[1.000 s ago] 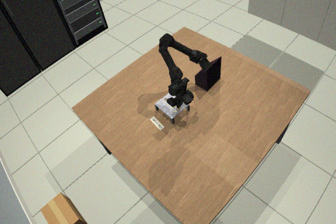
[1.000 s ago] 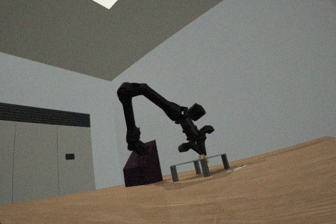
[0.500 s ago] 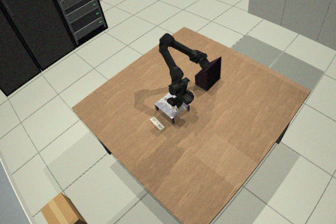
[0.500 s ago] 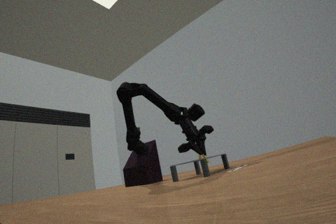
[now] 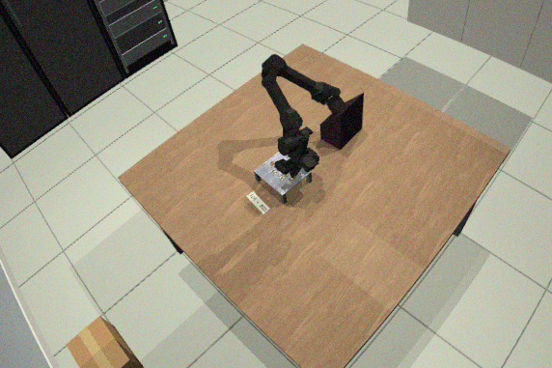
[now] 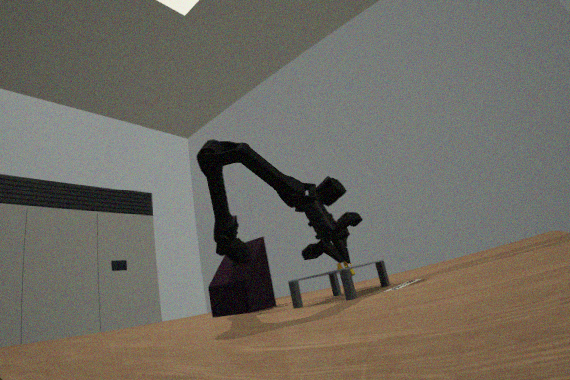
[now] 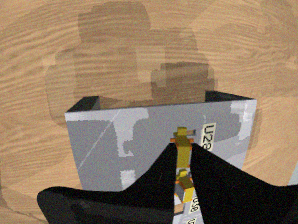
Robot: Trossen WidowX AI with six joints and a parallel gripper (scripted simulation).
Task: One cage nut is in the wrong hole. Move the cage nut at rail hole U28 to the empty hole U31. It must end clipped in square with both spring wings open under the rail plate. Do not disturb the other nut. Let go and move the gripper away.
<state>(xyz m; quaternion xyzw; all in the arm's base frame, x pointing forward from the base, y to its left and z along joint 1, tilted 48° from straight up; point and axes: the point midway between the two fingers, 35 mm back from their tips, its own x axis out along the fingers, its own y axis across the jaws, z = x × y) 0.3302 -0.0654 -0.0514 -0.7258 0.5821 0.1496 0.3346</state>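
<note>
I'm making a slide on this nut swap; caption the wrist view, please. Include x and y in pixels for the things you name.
Gripper [image 7: 181, 148] shut on a yellow cage nut [image 7: 183, 154], beside a label on the grey rail plate [image 7: 100, 150].

Yellow cage nut [image 7: 183, 152] between the tool's [image 7: 184, 150] dark fingertips, beside the U28 label [image 7: 207, 136].
</note>
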